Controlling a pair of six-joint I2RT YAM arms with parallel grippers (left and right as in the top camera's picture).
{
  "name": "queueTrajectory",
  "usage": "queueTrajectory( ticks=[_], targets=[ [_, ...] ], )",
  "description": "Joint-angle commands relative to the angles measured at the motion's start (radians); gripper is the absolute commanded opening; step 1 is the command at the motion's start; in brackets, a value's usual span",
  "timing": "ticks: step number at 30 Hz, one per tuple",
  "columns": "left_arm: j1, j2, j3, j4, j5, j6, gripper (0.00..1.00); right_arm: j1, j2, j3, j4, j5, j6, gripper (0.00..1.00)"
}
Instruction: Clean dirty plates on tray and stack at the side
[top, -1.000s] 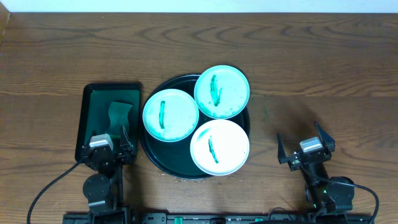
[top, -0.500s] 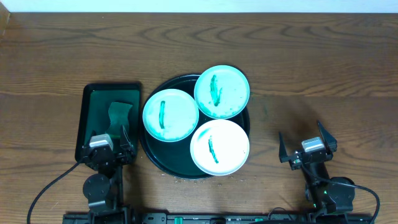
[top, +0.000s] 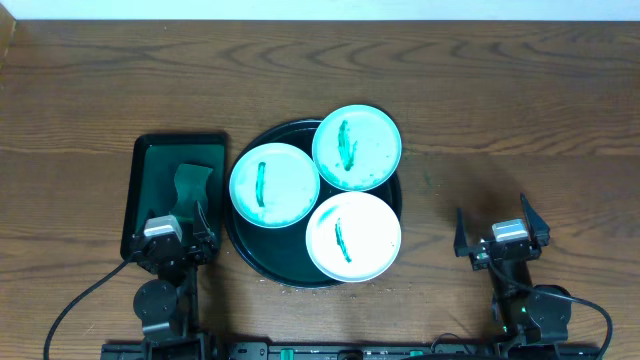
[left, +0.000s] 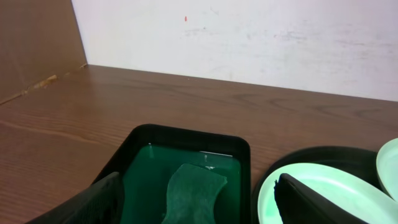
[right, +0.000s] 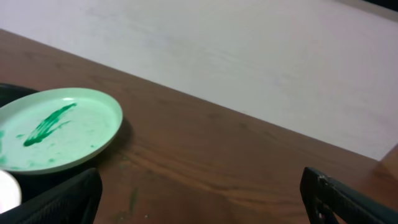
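Brown wood grain covers the table (top: 500, 90), seen first from overhead. The left tool (top: 178, 218) hangs over the near end of a dark green rectangular tray (top: 145, 170), and a green cloth (top: 192, 183) lies in that tray just ahead of it. To this tool's right sits the round tray (top: 262, 258), black with a raised rim, carrying three plates that each bear a green smear. The left plate (top: 274, 187) is closest to this tool, the far plate (top: 357, 148) lies beyond it and touches its edge, and the near plate (top: 353, 237) lies toward the right tool (top: 492, 222). The far and near plates both reach over the rim on that side. The right tool stands over bare wood, apart from the round tray on its left, with its jaws spread wide and empty. From the left wrist, two dark fingers (left: 93, 202) sit at the bottom corners, wide apart and holding nothing. The rectangular tray and its cloth lie straight ahead between them. The round tray with the left plate is ahead to the right, and a sliver of another plate shows at the edge. A pale wall (left: 249, 37) rises behind. From the right wrist, its fingers (right: 62, 202) are likewise far apart and empty. The far plate lies ahead to the left, overhanging the dark rim, with open wood straight ahead.
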Motion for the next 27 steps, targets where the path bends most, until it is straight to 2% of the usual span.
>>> queueTrajectory(
  ticks=[1, 9, 16, 20, 22, 27],
  targets=[
    [-0.003, -0.005, 0.003, -0.016, -0.020, 0.013, 0.78, -0.016, -0.003, -0.002, 0.019, 0.028, -0.011, 0.99],
    [-0.003, 0.066, 0.070, -0.020, -0.069, 0.013, 0.78, -0.016, -0.001, 0.006, 0.027, 0.027, 0.021, 0.99],
    [-0.003, 0.280, 0.267, -0.038, -0.068, 0.012, 0.78, -0.016, 0.060, 0.085, 0.031, 0.039, 0.096, 0.99],
    [-0.003, 0.431, 0.472, -0.146, -0.068, -0.040, 0.78, -0.016, 0.245, 0.222, 0.012, 0.023, 0.140, 0.99],
    [-0.003, 0.529, 0.616, -0.253, -0.068, -0.040, 0.78, -0.016, 0.414, 0.349, -0.020, -0.014, 0.140, 0.99],
    [-0.003, 0.713, 0.865, -0.478, -0.068, -0.040, 0.78, -0.016, 0.773, 0.673, -0.229, -0.114, 0.140, 0.99]
  ],
)
